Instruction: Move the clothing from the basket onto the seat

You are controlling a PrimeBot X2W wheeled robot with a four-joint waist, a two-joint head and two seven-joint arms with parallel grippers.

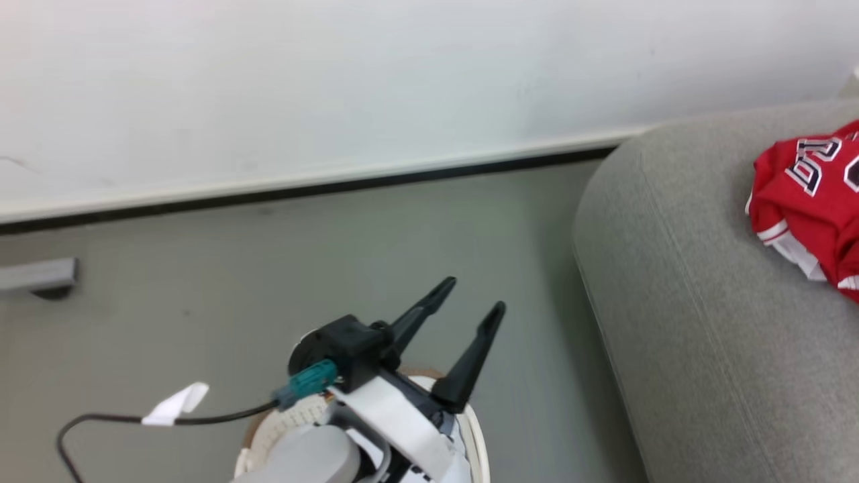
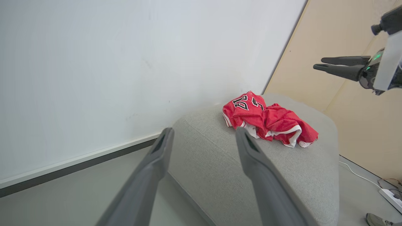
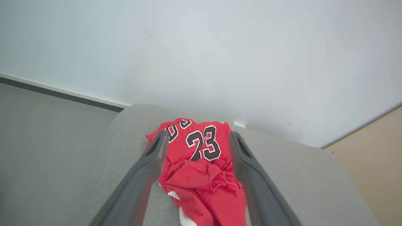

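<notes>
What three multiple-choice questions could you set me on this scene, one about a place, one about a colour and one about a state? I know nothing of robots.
1. Where does the clothing lie?
A) in a drawer B) on the seat C) on a shelf
2. What colour are the numerals on the clothing?
A) black, edged white B) yellow C) blue
3. How does the left gripper stand?
A) shut on cloth B) shut on a cup C) open, holding nothing

Answers:
1 B: the clothing rests on the seat's top.
2 A: the right wrist view shows a black 23 with white edges.
3 C: its two fingers stand apart with nothing between them.
</notes>
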